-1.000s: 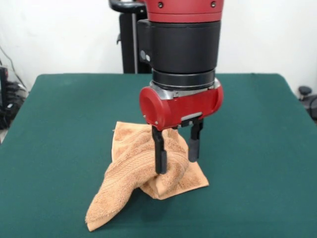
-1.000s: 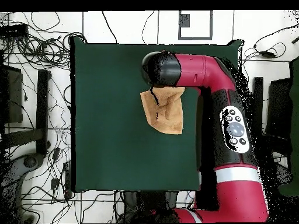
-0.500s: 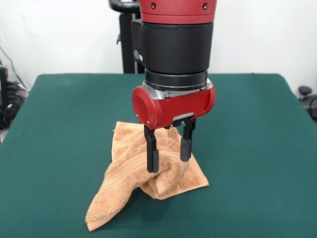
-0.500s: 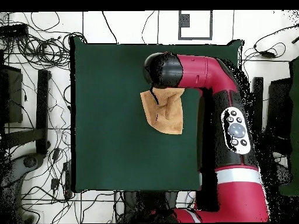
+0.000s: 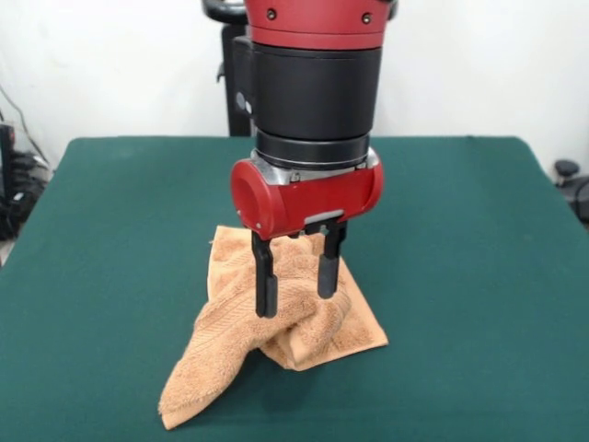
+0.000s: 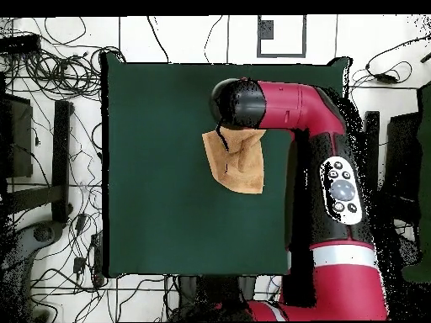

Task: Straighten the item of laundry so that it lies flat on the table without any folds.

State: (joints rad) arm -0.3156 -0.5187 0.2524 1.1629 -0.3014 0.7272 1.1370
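The orange-tan towel (image 5: 248,336) lies crumpled and folded over itself on the dark green table (image 5: 101,239), with one corner trailing toward the front left. It also shows in the overhead view (image 6: 236,161), partly under the arm. My gripper (image 5: 296,293) hangs open just above the towel's raised middle fold, its two black fingers (image 5: 265,281) pointing down, holding nothing. In the overhead view the arm's head (image 6: 240,103) hides the gripper.
The red arm (image 6: 337,185) runs along the table's right side in the overhead view. Cables and stands (image 6: 46,126) lie on the floor beside the table. Wide green surface surrounds the towel on all sides.
My gripper has shifted to the left in the front view and slightly down, still open. The towel has not moved.
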